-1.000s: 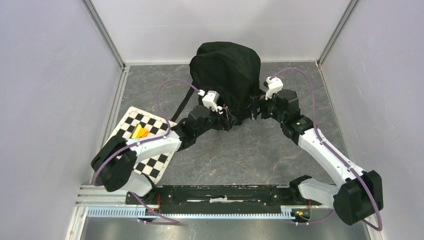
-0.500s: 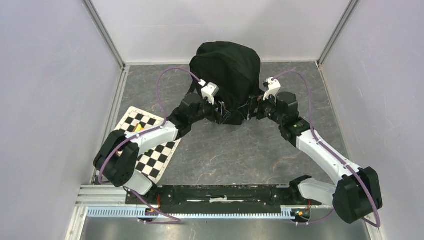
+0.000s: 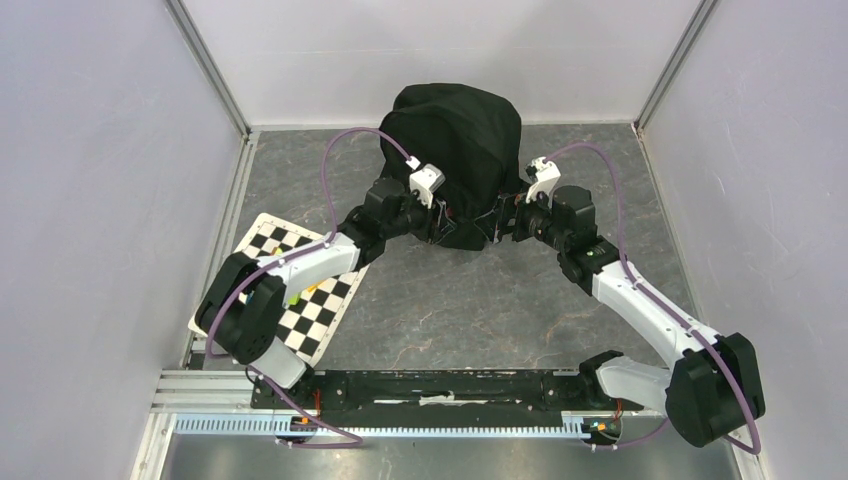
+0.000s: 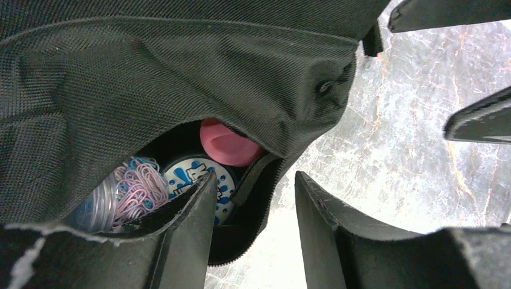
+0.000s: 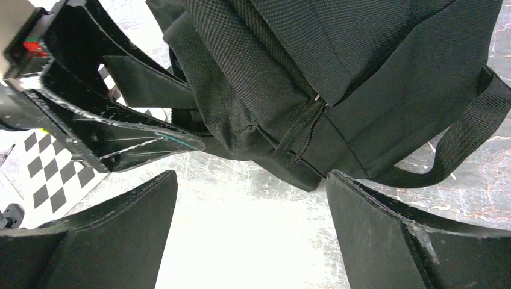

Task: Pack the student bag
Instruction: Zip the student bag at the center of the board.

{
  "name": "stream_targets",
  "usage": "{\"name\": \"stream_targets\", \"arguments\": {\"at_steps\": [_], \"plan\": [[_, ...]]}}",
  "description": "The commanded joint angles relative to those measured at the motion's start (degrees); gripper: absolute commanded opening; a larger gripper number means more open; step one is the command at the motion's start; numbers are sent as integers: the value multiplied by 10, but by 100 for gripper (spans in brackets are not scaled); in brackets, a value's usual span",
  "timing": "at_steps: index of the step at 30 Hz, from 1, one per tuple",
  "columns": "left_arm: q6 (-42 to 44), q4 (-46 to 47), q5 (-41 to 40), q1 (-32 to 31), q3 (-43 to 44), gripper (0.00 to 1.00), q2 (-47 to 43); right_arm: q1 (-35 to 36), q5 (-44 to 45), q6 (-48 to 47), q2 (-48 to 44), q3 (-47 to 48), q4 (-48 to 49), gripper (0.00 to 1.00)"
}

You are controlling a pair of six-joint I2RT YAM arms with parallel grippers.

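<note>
Left wrist | student bag (image 4: 150,78) rim between left gripper (image 4: 254,180) fingers (image 4: 181,241)

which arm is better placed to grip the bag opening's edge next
Left. The left gripper straddles the open edge of the student bag; the right gripper hangs open beside the zipped side, gripping nothing.

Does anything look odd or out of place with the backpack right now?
Nothing spilled or damaged. The pocket of the student bag gapes open, showing a pink item, a blue-and-white round lid and a tub of coloured paper clips inside.
</note>
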Motion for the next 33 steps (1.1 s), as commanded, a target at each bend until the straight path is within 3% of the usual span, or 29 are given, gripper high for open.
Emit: {"name": "stream_targets", "arguments": {"at_steps": [1, 5, 9, 11, 26, 33], "plan": [[25, 5, 16, 5, 28, 57, 12, 0, -13, 6, -1, -4, 29, 98], [12, 23, 32, 6, 29, 41, 21, 1, -18, 10, 3, -6, 33, 98], [-3, 32, 47, 6, 25, 11, 19, 3, -17, 7, 9, -9, 35, 98], [-10, 41, 41, 6, 13, 4, 3, 8, -12, 7, 11, -12, 39, 98], [-37, 39, 59, 3, -33, 2, -79, 85, 176, 116, 52, -57, 188, 98], [-24, 13, 60, -3, -22, 2, -83, 94, 210, 151, 83, -49, 230, 97]]}}
